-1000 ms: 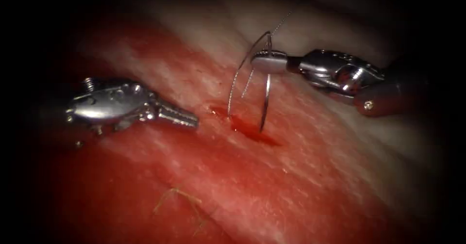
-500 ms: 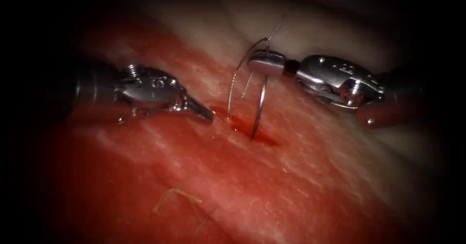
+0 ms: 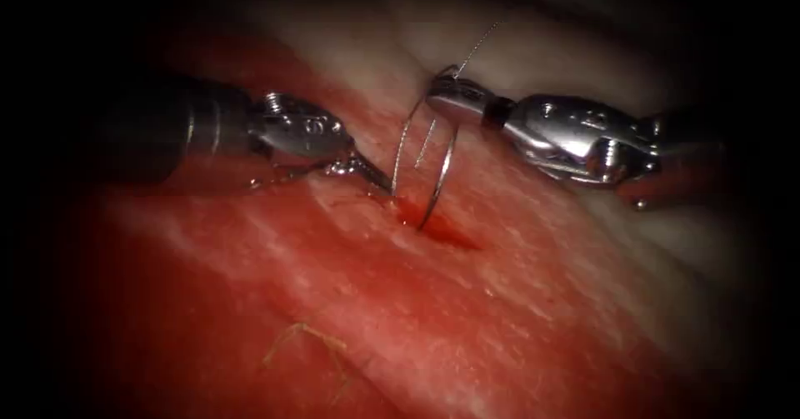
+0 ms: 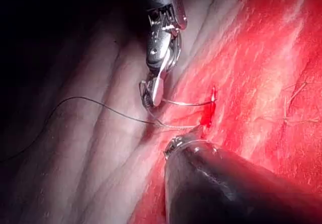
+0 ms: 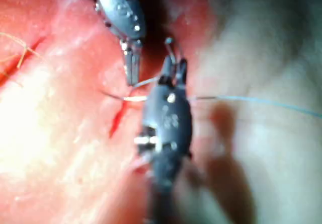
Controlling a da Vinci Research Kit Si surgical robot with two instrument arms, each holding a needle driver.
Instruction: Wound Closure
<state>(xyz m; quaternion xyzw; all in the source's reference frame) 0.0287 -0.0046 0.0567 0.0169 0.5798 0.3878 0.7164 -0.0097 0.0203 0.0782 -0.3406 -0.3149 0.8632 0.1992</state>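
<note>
My right tool [image 3: 454, 102] comes in from the right with its jaws shut on the curved needle [image 3: 446, 165] near its thread end. The needle hangs down with its tip at the cut [image 3: 446, 236], in the red fluid. A thinner bright arc [image 3: 404, 148] drops from the same jaws to the cut's left lip; I cannot tell if it is needle or thread. Thread [image 3: 492, 32] trails up and away to the right. My left tool [image 3: 375, 179] has shut jaws whose tip touches the left lip beside that arc. The right wrist view shows the left tool [image 5: 132, 73] just off the needle.
The tissue [image 3: 542, 302] is red around the cut and pale behind the right tool. A short yellowish cut end of thread [image 3: 304, 336] lies on the tissue well in front of the cut. The long thread [image 4: 90, 100] runs over the pale tissue.
My left tool has travelled right, from well clear of the cut to its left lip. The right tool shifted slightly left, carrying the needle tip leftward along the cut.
</note>
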